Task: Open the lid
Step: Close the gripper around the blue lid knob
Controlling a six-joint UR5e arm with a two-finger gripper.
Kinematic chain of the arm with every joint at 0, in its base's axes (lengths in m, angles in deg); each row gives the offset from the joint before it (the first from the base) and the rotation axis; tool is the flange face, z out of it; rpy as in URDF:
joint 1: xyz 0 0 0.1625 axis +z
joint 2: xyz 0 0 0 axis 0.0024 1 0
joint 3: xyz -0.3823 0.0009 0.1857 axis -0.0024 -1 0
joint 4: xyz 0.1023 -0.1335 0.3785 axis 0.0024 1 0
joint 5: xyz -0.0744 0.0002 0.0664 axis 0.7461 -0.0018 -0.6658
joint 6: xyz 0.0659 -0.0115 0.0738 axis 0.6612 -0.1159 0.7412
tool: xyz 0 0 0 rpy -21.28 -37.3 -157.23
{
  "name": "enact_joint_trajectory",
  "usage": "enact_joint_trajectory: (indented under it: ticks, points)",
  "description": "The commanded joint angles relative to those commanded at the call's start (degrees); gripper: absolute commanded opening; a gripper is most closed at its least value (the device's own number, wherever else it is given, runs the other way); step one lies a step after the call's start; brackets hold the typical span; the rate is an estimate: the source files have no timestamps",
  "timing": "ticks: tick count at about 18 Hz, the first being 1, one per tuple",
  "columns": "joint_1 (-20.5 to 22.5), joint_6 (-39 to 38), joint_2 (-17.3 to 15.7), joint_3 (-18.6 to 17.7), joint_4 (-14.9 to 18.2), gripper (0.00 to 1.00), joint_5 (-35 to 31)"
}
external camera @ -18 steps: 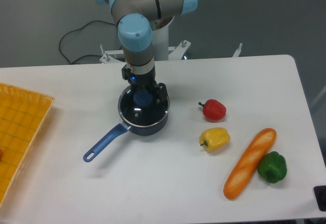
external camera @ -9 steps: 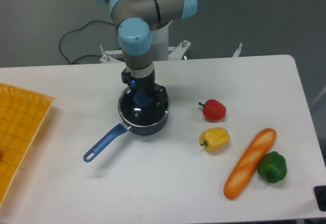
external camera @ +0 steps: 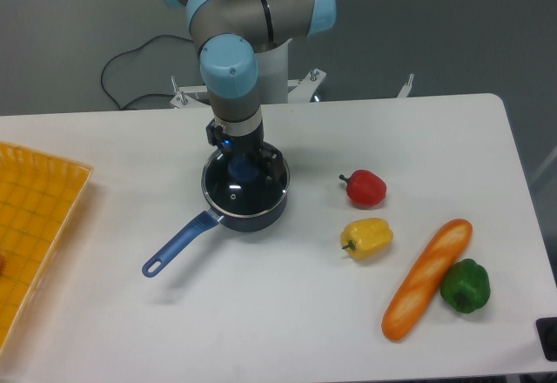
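orange tray (external camera: 35, 226) at left edge. lid (external camera: 246, 190) sits on blue saucepan (external camera: 228, 207), centre-left of white surface (external camera: 287, 313). end effector (external camera: 243, 169) straddles lid's blue knob; grip unclear. right: red pepper (external camera: 365, 188), yellow pepper (external camera: 366, 238), baguette (external camera: 426, 278), green pepper (external camera: 465, 285).

Robotics lab rather than a kitchen, grey-and-blue industrial arm (external camera: 252, 17) bolted on a metal base (external camera: 287, 91) behind a plain white surface (external camera: 261, 313), black cable (external camera: 130, 61) trailing over grey floor, toy food: bread (external camera: 426, 278), peppers (external camera: 365, 188), orange tray (external camera: 35, 226)
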Motion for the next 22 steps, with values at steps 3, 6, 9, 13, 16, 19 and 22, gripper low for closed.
enact_joint_trajectory:
  ticks: [3,6,9,13,16,19,22]
  points:
    - [0.00,0.09,0.00,0.00,0.09,0.85,0.09]
    - [0.00,0.09,0.00,0.00,0.09,0.78,0.17]
    - [0.00,0.18,0.00,0.00,0.00,0.72,0.18]
    - [0.09,0.26,0.00,0.35,0.09,0.64,0.44]
    - [0.09,0.35,-0.09,0.44,0.09,0.61,0.53]
    - [0.18,0.61,-0.09,0.96,0.17,0.60,0.44]
    - [0.44,0.62,-0.09,1.76,0.26,0.59,0.61]
